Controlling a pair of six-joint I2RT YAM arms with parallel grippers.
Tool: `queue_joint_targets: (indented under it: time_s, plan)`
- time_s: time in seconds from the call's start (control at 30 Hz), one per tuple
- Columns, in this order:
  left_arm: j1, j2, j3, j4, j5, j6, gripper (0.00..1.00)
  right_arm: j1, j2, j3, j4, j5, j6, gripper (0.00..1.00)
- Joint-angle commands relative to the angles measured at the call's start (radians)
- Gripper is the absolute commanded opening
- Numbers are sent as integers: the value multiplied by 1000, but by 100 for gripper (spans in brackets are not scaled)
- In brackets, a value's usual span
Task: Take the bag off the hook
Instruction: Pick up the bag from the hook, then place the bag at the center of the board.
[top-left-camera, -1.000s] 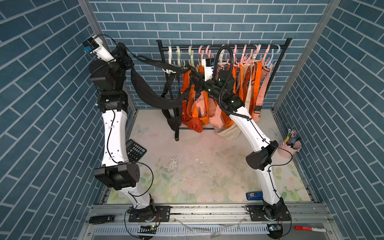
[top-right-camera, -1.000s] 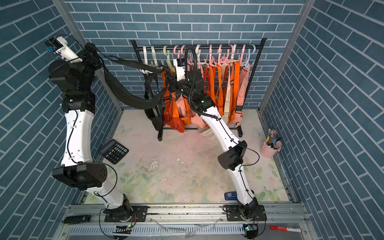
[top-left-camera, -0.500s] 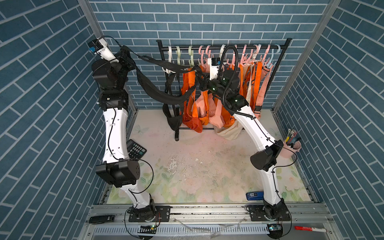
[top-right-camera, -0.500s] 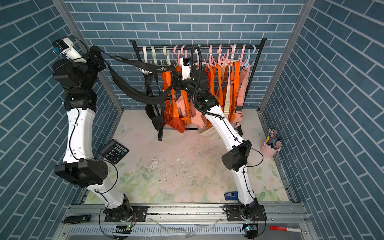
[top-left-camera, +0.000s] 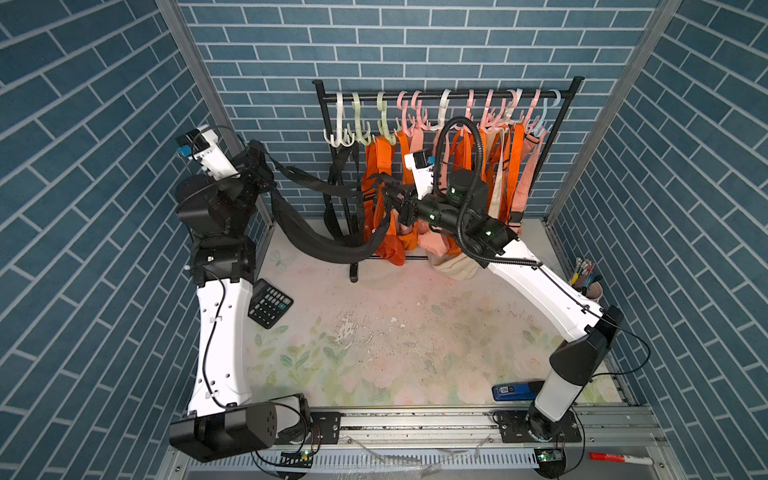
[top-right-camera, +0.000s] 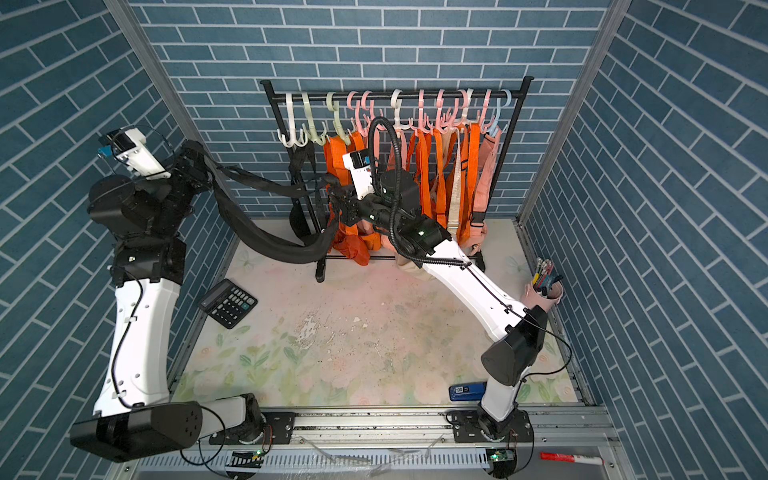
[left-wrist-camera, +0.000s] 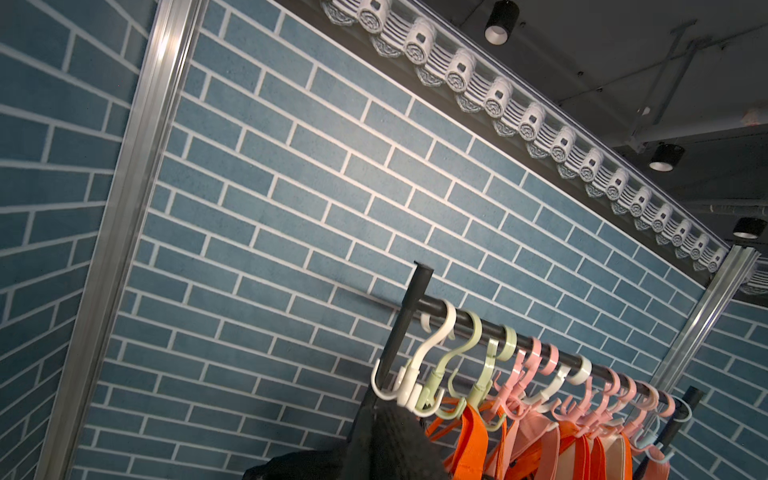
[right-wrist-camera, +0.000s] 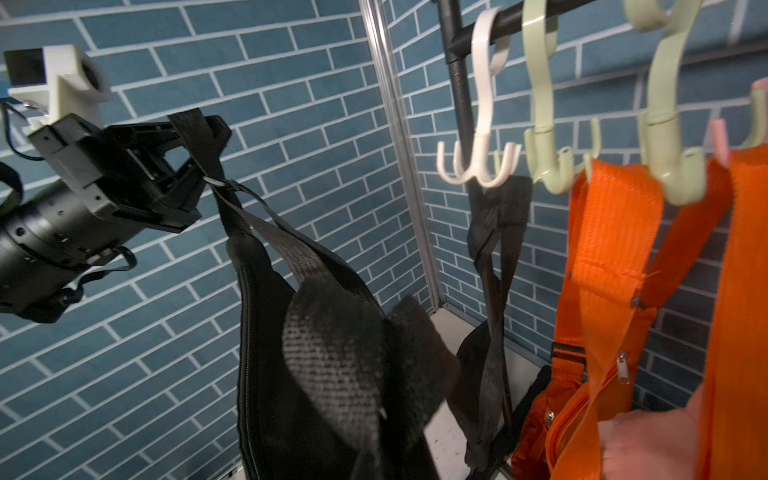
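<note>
- Black bag now sags in a low arc between the two arms, above the back of the counter. A second ago it was stretched higher, level with the hooks.
- The left claw has come down and stays clamped tight on the strap.
- The right claw has sunk too. It is closed and seems to pinch the bag's other end.
- The strap runs below the hooks and touches none that I can see, so I judge the bag freed. Only setting it down remains.
</note>
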Motion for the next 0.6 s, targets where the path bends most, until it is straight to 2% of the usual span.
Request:
queue_joint_targets:
  time_s: [0.0, 0.2, 0.4, 0.57]
  plan:
    - [-4, -109, -104, -7, -15, 15, 0, 22, -84, -93, 45, -7, -38, 0]
    - [-9, -292, -304, -90, -1, 11, 0, 49, -202, -295, 58, 0, -73, 0]
    - [-11, -418, -427, -237, 42, 48, 0, 59, -320, -500, 112, -48, -72, 0]
    - [-11, -513, -498, -339, 76, 83, 0, 101, -365, -589, 91, -43, -85, 0]
